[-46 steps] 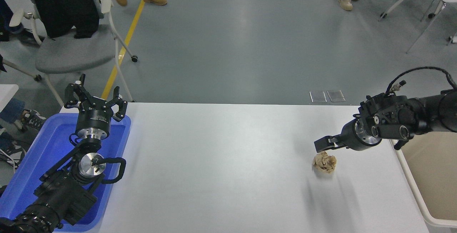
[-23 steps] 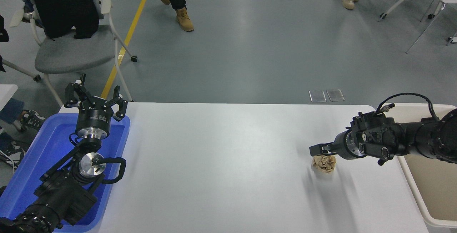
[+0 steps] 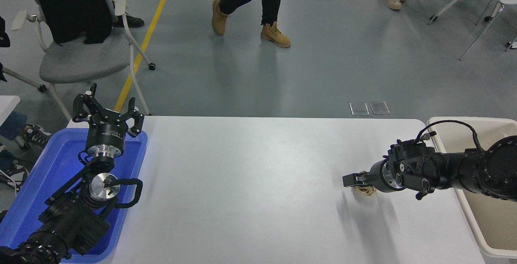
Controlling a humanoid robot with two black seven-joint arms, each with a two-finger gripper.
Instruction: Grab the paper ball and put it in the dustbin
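The tan paper ball (image 3: pixel 366 191) lies on the white table (image 3: pixel 250 183) at the right, mostly hidden under my right gripper (image 3: pixel 352 180). That gripper reaches in from the right edge, low over the table and on top of the ball; its grip is not visible. The cream-white dustbin (image 3: pixel 484 119) stands at the table's right end, partly behind the right arm. My left gripper (image 3: pixel 107 113) is parked open over the blue tray at the lower left.
The blue tray (image 3: pixel 48 167) sits under the left arm. A grey chair (image 3: pixel 76 58) stands beyond the table's far left corner. A person's legs (image 3: pixel 258 9) cross the floor far behind the table.
My right gripper has come down and a little left, from just above the paper ball to right over it, now covering most of it. The person behind has walked to the right.
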